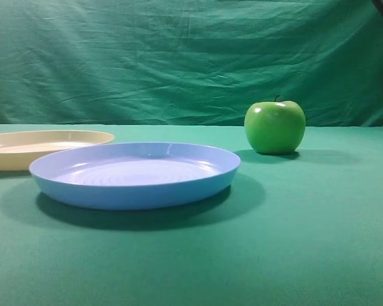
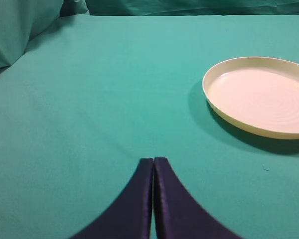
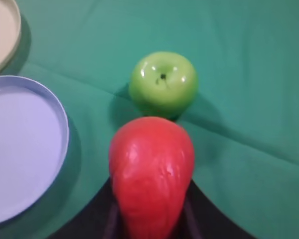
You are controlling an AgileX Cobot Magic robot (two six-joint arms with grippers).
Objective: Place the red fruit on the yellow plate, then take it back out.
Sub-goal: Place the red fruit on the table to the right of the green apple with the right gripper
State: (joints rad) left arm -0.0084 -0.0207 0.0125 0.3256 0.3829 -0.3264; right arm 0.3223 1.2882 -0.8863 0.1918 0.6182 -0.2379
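One red fruit (image 3: 152,169), smooth, matte, clamped in right gripper (image 3: 150,219); left gripper (image 2: 153,172) closed.

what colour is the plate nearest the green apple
Light blue; the exterior high view shows it best, with the green apple behind it to the right.

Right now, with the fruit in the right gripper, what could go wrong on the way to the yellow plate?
1. The red fruit hangs above the green apple; descending here could knock it rolling.
2. The blue plate lies between it and the yellow plate; a low pass could clip its rim, or end there.
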